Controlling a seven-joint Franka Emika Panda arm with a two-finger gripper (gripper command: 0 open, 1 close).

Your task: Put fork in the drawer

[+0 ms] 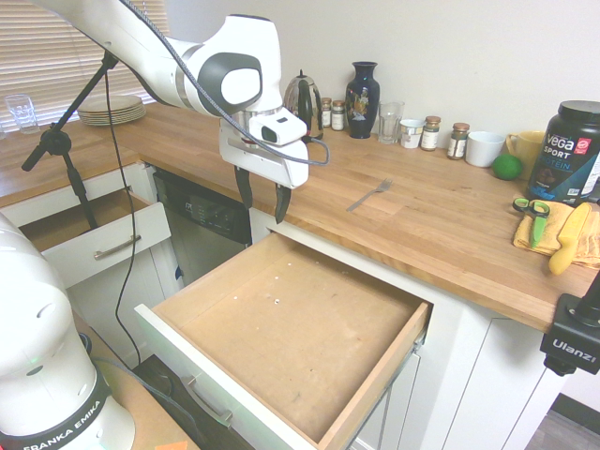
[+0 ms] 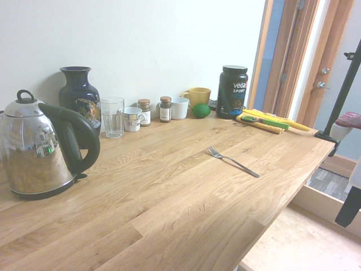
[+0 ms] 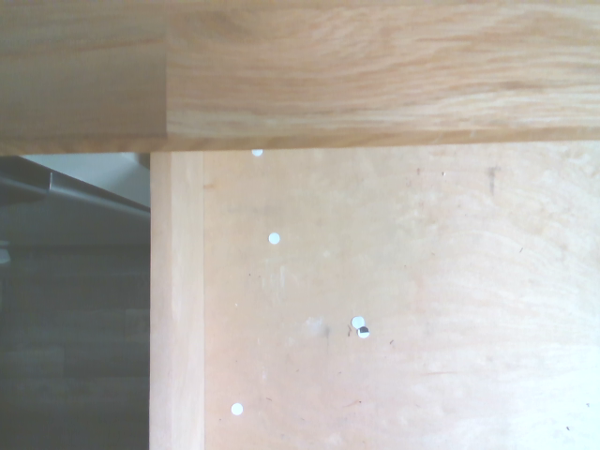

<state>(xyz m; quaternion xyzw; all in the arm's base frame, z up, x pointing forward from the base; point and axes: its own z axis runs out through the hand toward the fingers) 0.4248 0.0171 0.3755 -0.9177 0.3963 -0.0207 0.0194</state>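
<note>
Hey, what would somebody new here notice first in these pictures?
Probably the big open drawer below the counter's front edge, with the open end effector hanging above its far side. Next, the shiny kettle and dark blue vase near the wall, then the lone fork lying on the wooden counter.

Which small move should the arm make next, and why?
Probably shift the gripper over the countertop toward the fork, staying open: the fork lies on the wood, while the empty-jawed gripper hangs by the open drawer.
</note>
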